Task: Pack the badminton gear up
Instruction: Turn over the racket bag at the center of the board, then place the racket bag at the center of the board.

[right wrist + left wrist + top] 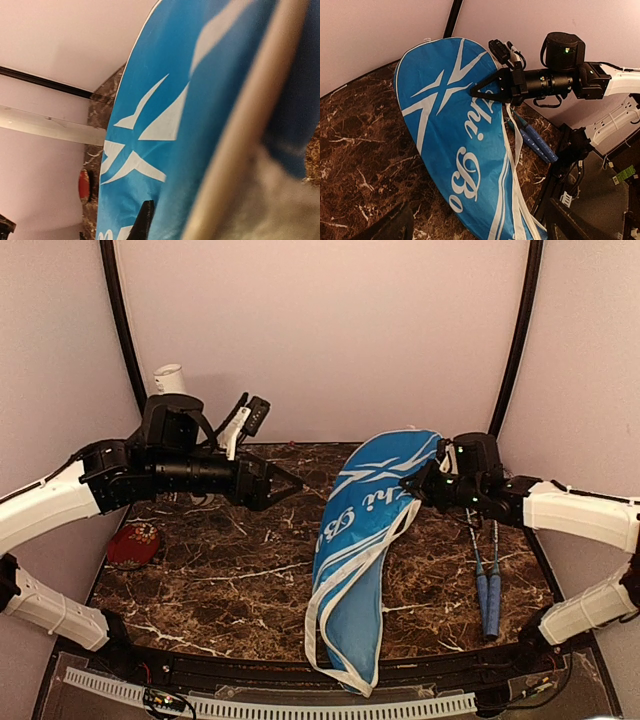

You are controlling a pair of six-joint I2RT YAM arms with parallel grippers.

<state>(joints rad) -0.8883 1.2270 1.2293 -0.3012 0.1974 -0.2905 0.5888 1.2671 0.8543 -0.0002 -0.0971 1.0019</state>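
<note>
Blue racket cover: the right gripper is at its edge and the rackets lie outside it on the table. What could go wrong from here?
1. The right gripper appears to pinch the printed fabric of the blue cover; the thin fabric may slip out when lifted.
2. The cover's narrow end hangs past the near edge of the table, so a pull could drag it off.
3. The rackets lie close beside the right arm, which might knock them.

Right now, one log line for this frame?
left gripper: hovering, jaws open | right gripper: jaws apparently shut on blue cover edge | rackets: handles beside cover
</note>
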